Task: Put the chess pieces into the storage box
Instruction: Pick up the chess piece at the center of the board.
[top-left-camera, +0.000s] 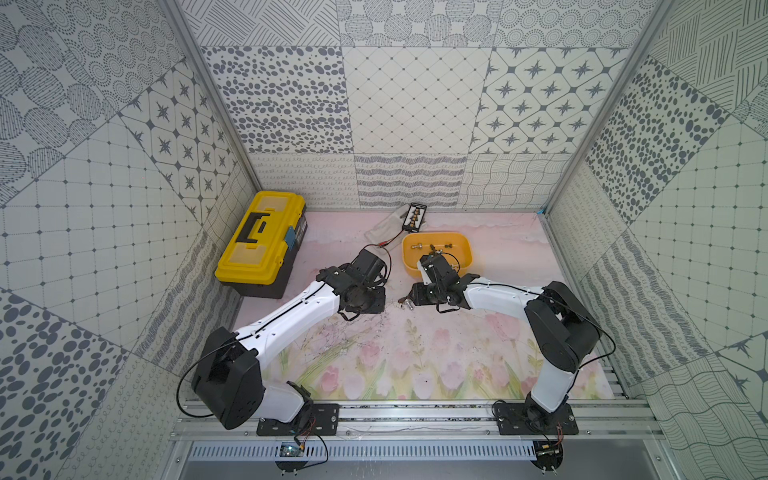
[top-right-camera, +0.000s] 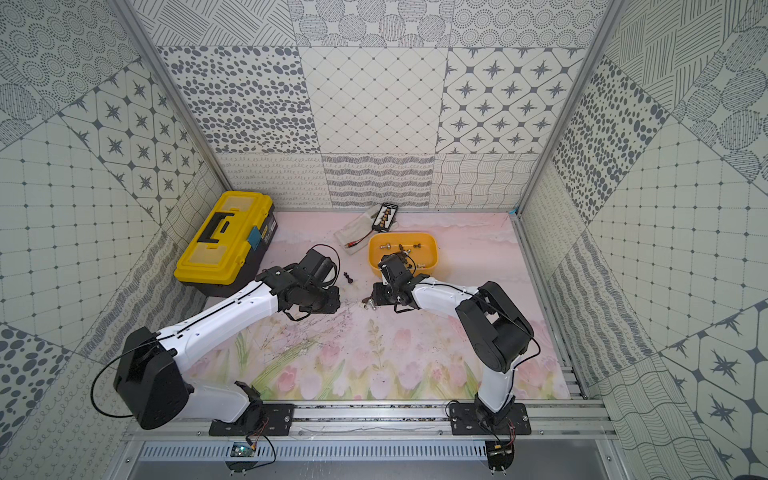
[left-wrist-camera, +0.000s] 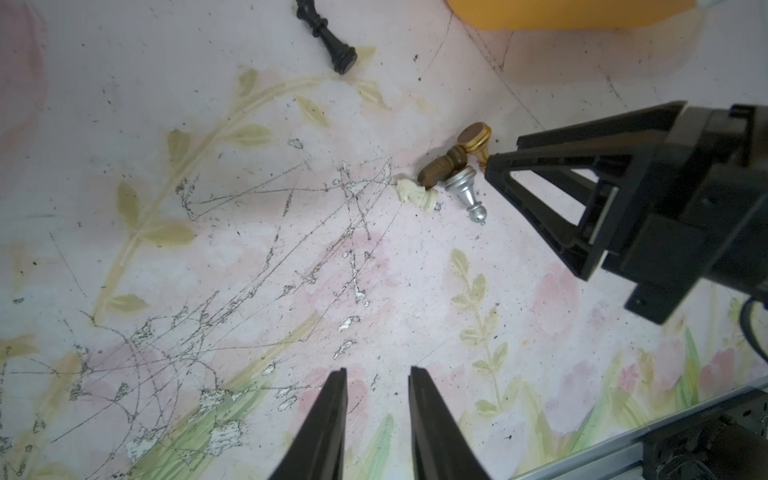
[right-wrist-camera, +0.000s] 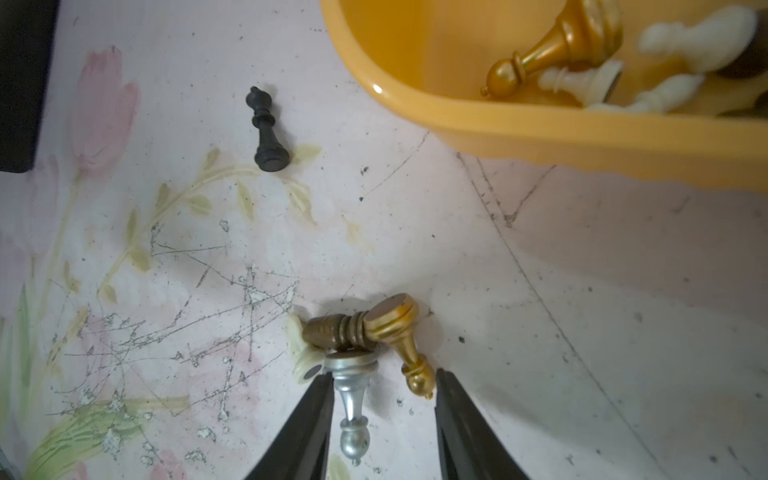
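Open floral desk (top-left-camera: 415, 357) runs from the front rail to both arms. The left fingers (left-wrist-camera: 324, 419) stand parted over scratched desk, gripping nothing. Ahead, the right fingers (right-wrist-camera: 307, 424) are spread low at the desk. They straddle the stem of a silver piece (right-wrist-camera: 351, 395) and the head of a gold piece (right-wrist-camera: 401, 336), clamping neither. These two lie in a touching heap with a brown piece (right-wrist-camera: 332, 330) and a white piece (right-wrist-camera: 301, 357). Farther on, a black piece (right-wrist-camera: 266, 129) lies alone on its side, with free room all round. Beyond it, the storage box (right-wrist-camera: 519, 124) holds gold and white chess pieces (right-wrist-camera: 552, 41). Behind the box a black case (top-left-camera: 413, 217) sits by the back wall. The yellow toolbox (top-left-camera: 259, 241) fills the far left corner, its blue label too small to read.
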